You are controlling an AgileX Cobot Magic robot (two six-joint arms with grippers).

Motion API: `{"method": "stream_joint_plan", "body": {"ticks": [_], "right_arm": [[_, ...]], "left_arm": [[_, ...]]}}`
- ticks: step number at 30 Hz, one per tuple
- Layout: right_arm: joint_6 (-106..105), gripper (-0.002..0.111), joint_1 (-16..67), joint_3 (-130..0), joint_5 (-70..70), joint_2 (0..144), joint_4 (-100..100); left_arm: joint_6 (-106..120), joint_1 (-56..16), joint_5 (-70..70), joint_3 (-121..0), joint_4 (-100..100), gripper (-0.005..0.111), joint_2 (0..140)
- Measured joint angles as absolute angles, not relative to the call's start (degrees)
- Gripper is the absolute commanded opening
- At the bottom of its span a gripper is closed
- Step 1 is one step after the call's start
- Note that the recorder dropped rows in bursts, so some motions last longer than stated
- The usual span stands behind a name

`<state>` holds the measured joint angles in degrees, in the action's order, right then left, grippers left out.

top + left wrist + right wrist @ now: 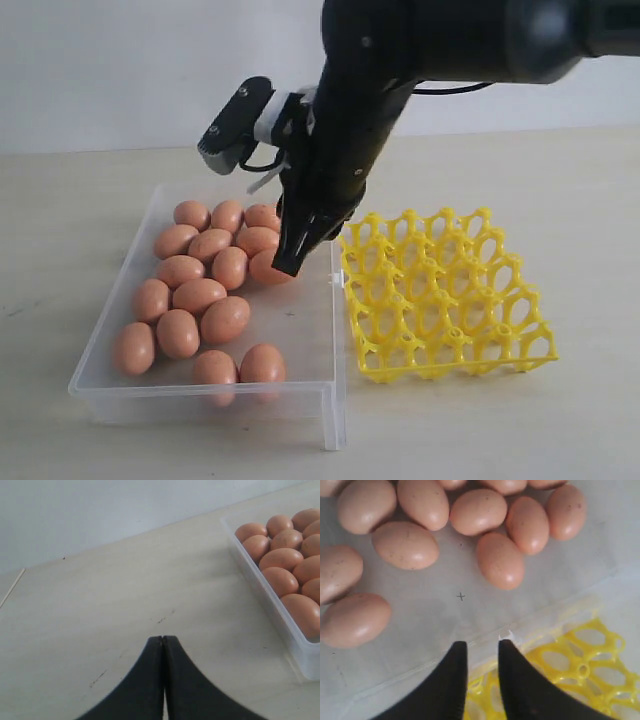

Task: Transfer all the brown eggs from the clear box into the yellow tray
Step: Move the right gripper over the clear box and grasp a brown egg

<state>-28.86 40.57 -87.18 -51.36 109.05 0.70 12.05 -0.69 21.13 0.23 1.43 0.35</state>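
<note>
The right gripper [481, 644], jaws narrowly parted and empty, hangs above the clear box [200, 395] near its brown eggs [200, 295]; the yellow tray [460, 367] alongside holds 0. Best next: spread wider, straddle 1 egg's middle, close gently.

Left end effector [163, 645] over bare counter [100, 610]. Its two black fingers [147, 680] are pressed together along their full visible length, with nothing between them. The pale counter carries a few small dark specks [161, 620] just beyond the fingertips. Well apart from the end effector, one corner of the clear box [280, 625] rests on the counter; brown eggs [281, 559] lie packed inside it, touching one another, the group cut by the frame edge. A plain light wall [100, 515] rises at the counter's far edge.
</note>
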Motion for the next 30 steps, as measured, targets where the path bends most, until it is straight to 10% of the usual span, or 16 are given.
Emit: {"method": "stream_joint_plan", "body": {"ticks": [3, 30], "right_arm": [[-31.89, 0.073, 40.57, -92.87, -52.86, 114.23, 0.33], [-34.05, 0.065, 40.01, -103.96, -47.61, 131.75, 0.92]], "left_arm": [[12.05, -0.69, 21.13, 0.23, 1.43, 0.0, 0.35], [12.05, -0.69, 21.13, 0.23, 1.43, 0.0, 0.35]]}}
